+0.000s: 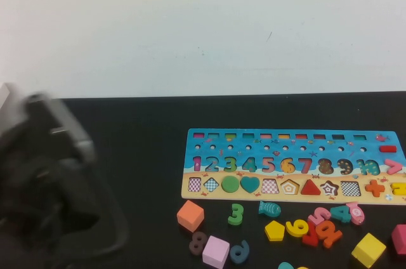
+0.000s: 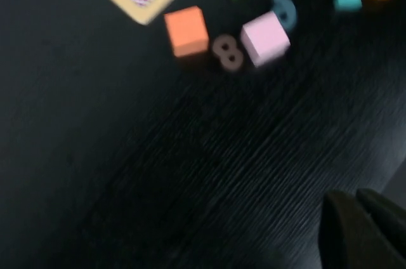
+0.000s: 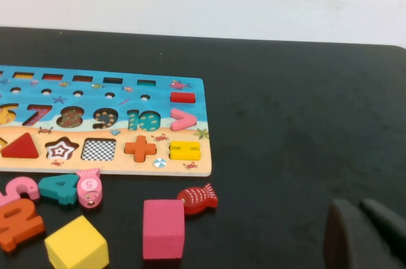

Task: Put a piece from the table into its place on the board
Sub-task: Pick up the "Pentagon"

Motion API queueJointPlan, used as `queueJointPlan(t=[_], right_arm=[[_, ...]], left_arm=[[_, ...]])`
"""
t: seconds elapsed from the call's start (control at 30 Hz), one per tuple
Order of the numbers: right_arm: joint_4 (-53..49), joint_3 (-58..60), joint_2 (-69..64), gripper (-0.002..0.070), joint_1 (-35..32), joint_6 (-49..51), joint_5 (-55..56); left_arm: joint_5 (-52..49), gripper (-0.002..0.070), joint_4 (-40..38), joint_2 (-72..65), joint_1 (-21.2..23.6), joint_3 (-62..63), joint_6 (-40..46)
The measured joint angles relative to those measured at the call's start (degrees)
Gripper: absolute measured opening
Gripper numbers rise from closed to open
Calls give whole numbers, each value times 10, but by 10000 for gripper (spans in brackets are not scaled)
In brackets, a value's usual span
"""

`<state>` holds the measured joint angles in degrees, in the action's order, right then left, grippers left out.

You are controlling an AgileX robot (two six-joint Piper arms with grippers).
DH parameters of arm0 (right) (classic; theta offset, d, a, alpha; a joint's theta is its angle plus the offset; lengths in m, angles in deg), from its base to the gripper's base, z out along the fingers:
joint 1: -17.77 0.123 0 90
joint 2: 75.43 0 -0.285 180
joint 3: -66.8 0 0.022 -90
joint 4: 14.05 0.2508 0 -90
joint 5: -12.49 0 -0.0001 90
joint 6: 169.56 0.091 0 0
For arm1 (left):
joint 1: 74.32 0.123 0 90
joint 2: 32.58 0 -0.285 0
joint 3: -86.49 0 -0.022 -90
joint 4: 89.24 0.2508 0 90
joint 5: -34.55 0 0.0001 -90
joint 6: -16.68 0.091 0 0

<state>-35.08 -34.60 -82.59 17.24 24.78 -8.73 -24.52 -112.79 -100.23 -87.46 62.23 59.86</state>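
Blurred at the near left edge of the high view, the left gripper (image 1: 44, 174) hangs over bare wide matte black tabletop (image 1: 127, 155), well short of the pieces; the right gripper (image 3: 368, 234) hovers beyond the board's right end. Both grippers' fingers are closed, holding nothing. Farther in, the small flat yellow pentagon block (image 1: 274, 230) lies among loose numbers, touching the yellow curly number (image 1: 296, 227). A careless grasp could catch both. Beyond, the long blue-and-sandy puzzle board (image 1: 293, 166) shows its empty pentagon slot (image 1: 290, 187).

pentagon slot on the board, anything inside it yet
No piece inside: the pentagon slot on the board shows only its printed outline. The yellow pentagon piece lies on the table, untouched.
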Motion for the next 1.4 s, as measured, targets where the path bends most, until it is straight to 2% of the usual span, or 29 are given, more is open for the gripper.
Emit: queueJointPlan(t=[0.17,0.33,0.47,0.83,0.93,1.17,1.27,1.4], right_arm=[[0,0,0,19,0,0,0],[0,0,0,19,0,0,0],[0,0,0,19,0,0,0],[0,0,0,19,0,0,0],[0,0,0,19,0,0,0],[0,0,0,19,0,0,0],[0,0,0,19,0,0,0],[0,0,1,19,0,0,0]], left_arm=[[-6,-2,102,-140,-117,104,0],[-7,-2,148,-253,-196,197,-1],[-8,-2,153,-327,-242,269,-13],[-51,8,187,-524,-316,447,-55],[-57,71,189,-574,-325,486,-64],[-48,383,173,-660,-349,525,-73],[-28,426,170,-684,-359,527,-73],[14,440,184,-709,-363,527,-73]])
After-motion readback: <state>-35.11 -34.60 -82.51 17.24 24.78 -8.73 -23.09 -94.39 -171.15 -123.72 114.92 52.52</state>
